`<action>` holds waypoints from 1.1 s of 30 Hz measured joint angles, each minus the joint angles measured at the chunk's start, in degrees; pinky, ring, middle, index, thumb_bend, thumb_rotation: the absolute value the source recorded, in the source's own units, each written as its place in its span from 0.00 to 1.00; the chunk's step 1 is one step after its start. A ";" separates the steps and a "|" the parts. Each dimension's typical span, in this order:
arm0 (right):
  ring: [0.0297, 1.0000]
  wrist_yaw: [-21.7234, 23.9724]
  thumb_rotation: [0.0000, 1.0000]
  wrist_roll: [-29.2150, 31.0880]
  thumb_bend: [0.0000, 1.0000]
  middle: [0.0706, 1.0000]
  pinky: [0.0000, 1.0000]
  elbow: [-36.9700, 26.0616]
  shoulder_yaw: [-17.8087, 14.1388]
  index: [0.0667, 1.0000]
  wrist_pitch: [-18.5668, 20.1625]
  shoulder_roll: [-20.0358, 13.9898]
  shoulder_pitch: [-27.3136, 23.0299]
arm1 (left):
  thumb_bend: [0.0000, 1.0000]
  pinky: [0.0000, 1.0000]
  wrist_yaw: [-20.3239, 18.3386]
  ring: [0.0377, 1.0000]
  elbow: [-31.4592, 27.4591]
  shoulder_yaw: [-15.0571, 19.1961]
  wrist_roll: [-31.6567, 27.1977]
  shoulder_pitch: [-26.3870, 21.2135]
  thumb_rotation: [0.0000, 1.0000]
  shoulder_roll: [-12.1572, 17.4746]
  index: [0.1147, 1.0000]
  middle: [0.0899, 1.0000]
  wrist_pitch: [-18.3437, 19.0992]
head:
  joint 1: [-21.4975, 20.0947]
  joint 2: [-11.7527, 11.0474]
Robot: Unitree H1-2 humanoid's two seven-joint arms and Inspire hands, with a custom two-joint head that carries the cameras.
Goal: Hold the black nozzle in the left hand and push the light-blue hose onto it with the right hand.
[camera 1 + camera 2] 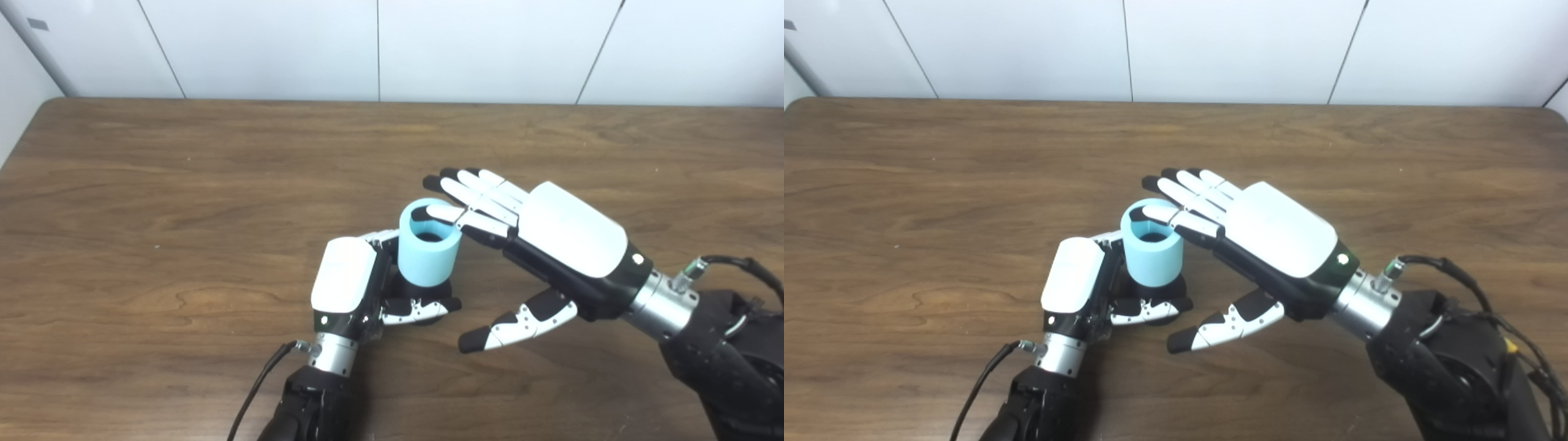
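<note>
On nozzle (429, 293), hose (427, 254) — right hand (539, 245) flat.

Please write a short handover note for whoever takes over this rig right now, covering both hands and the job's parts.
Left hand: shut on the black nozzle, low on the table; only a little of the nozzle shows beneath the hose.
Right hand: open, fingers spread flat, one fingertip over the rim of the light-blue hose.
The hose stands upright on the nozzle, open end up.
Done: hose placed on the nozzle.
Left: how far it is seated cannot be seen; probably press down, then check.
</note>
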 measured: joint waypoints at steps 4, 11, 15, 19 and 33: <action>1.00 0.00 0.84 -1.15 0.56 1.00 1.00 0.01 0.07 0.90 -0.69 0.34 0.32 | 0.52 0.44 0.05 0.47 0.01 0.00 -0.01 -0.01 0.00 0.00 0.44 0.40 0.00 | -0.26 -0.26; 1.00 0.25 0.85 -3.57 0.56 1.00 1.00 0.59 1.07 0.91 -2.30 0.71 0.89 | 0.52 0.44 0.02 0.46 0.01 0.00 -0.15 0.00 0.00 -0.01 0.43 0.40 -0.01 | 0.00 0.00; 1.00 0.64 0.88 -4.42 0.55 1.00 0.99 0.96 1.19 0.91 -2.79 0.71 1.11 | 0.52 0.44 0.02 0.46 0.01 0.00 -0.17 0.00 0.00 -0.01 0.43 0.41 -0.01 | 0.00 0.00; 1.00 0.83 0.88 -4.35 0.54 0.98 0.98 0.94 1.13 0.91 -2.88 0.77 1.16 | 0.52 0.44 -0.03 0.47 0.01 0.00 -0.24 0.00 0.00 -0.01 0.43 0.41 0.00 | -0.09 0.09; 0.98 1.57 0.87 -2.29 0.55 0.98 0.94 0.55 0.84 0.90 -1.95 1.95 1.41 | 0.52 0.43 -0.06 0.46 0.03 0.04 -1.00 0.01 0.00 0.00 0.43 0.41 -0.02 | 0.09 0.18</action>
